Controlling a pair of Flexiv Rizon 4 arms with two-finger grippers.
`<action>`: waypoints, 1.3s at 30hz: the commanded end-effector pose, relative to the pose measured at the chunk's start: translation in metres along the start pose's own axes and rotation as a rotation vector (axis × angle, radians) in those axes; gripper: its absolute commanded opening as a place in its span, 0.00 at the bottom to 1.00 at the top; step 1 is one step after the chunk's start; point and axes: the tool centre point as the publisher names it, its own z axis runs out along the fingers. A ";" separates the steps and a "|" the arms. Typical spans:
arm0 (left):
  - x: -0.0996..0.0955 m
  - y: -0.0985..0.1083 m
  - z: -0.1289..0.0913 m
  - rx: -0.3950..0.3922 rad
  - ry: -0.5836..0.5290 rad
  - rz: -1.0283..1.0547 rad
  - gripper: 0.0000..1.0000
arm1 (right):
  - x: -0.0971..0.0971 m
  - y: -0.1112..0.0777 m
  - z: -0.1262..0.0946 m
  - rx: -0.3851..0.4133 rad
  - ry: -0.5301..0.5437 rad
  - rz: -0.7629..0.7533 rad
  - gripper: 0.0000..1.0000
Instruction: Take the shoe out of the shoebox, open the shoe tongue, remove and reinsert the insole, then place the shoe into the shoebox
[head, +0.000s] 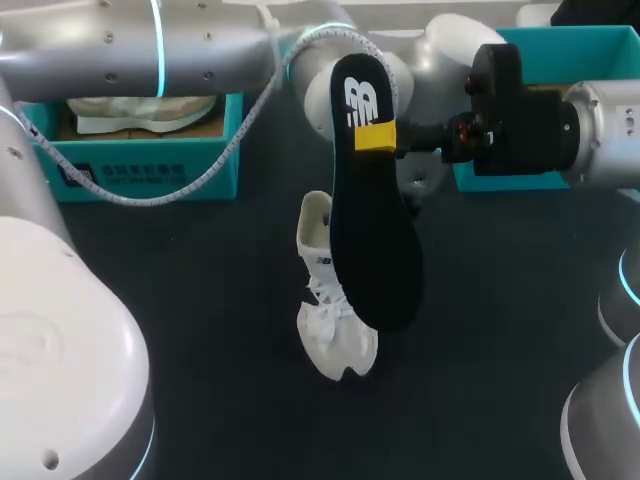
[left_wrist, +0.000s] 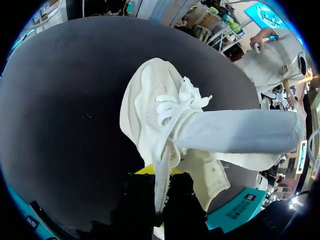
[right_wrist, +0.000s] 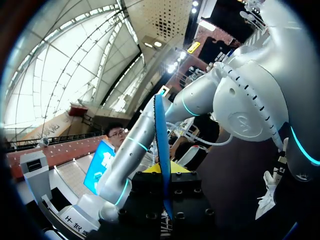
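Observation:
A black insole (head: 375, 215) hangs upright in the air over the table's middle, with my right gripper (head: 378, 137) shut on its upper part. From the right wrist the insole (right_wrist: 161, 145) shows edge-on between the fingers of that gripper (right_wrist: 165, 175). Just behind and below it is the white shoe (head: 330, 305), toe down towards the table. My left gripper (left_wrist: 161, 187) is shut on the shoe's (left_wrist: 155, 107) tongue, and the insole (left_wrist: 240, 131) crosses over the laces. In the head view the insole hides the left gripper.
The teal shoebox (head: 150, 170) stands at the back left with a pale shoe and paper (head: 140, 110) inside. A second teal box part (head: 570, 55) lies at the back right behind my right arm. The dark tabletop (head: 200, 330) spreads around the shoe.

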 end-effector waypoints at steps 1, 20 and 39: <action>-0.008 0.002 0.011 0.000 0.005 0.000 0.00 | 0.000 0.001 0.003 0.002 -0.004 0.002 0.00; -0.004 0.005 -0.001 -0.007 -0.136 -0.018 1.00 | 0.000 0.001 0.003 0.002 -0.004 0.002 0.00; 0.036 0.040 -0.087 -0.172 -0.784 0.005 1.00 | 0.000 0.001 0.003 0.002 -0.004 0.002 0.00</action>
